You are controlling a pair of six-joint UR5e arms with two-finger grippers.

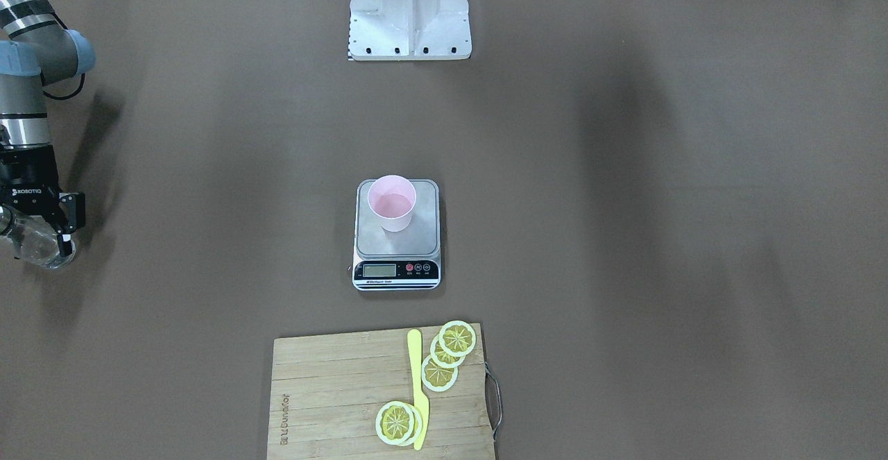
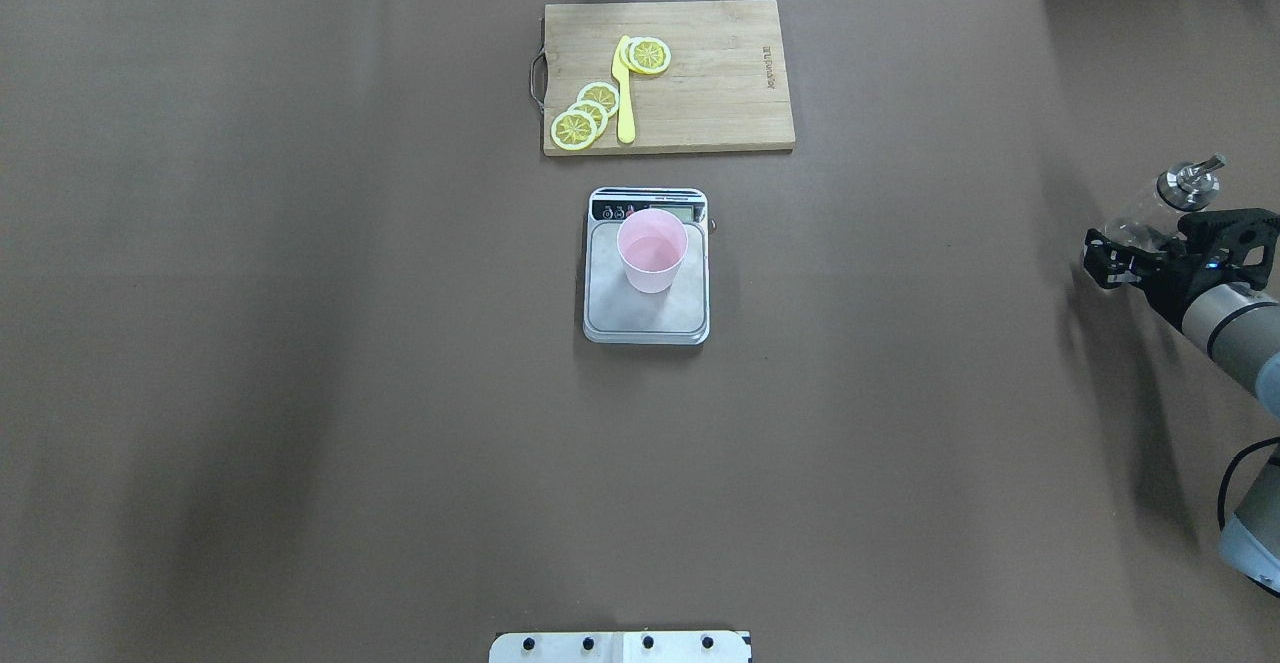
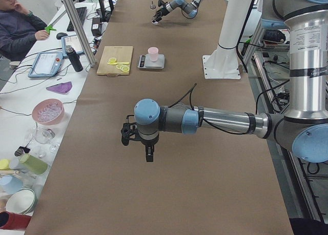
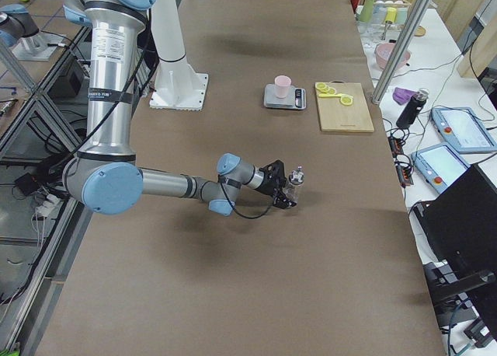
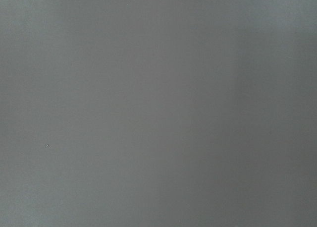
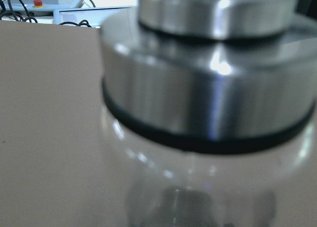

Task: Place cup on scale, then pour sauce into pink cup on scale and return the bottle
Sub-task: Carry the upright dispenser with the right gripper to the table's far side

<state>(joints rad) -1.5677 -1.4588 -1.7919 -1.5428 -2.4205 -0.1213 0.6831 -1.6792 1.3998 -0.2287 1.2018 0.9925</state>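
Right gripper (image 2: 1112,255) pinching bottle (image 2: 1178,188), right edge of overhead frame | left gripper (image 3: 137,145): empty, cannot tell if open | risk: early release tips bottle, spilling onto counter (image 2: 900,443)

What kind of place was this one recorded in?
Probably a robotics lab staged as a kitchen bench: a robot arm over a brown-covered table, teach pendants on a side desk, and a scale near a cutting board with lemon slices.

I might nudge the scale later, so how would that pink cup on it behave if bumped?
The pink cup is probably light and apt to tip: it tapers to a narrow base. It may also slide, standing free on the smooth silver platform of the scale.
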